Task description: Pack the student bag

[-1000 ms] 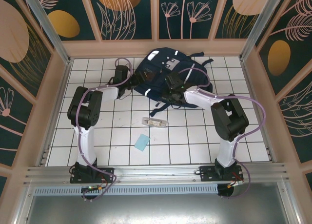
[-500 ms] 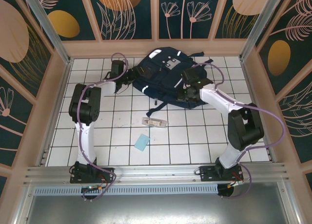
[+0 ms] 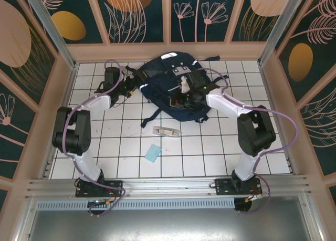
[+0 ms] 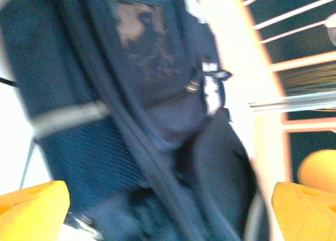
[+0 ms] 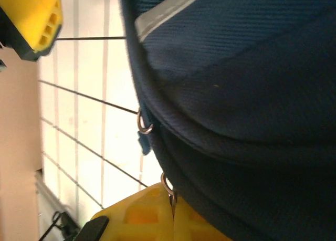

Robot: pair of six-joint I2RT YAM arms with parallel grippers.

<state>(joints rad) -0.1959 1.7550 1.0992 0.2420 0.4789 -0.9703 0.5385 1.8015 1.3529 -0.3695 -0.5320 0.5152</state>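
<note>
Left arm (image 3: 73, 128) swung leftward, left pincer (image 3: 131, 88) spread beside student bag (image 3: 160, 73)

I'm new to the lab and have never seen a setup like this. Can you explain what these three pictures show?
The machine is a pair of white robot arms, the left arm and the right arm, bolted at the near edge of a white tiled table. The wide picture comes from a fixed camera above and behind them. The other two come from cameras on the wrists, so the yellow blocks there are each arm's own fingers. On the table lie a large navy-blue fabric backpack with white stripes, a flat transparent pencil case and a small light-blue square piece. Both arms reach to the backpack. The left pincer and the right pincer are open, with the fabric close by; nothing is held.
</note>
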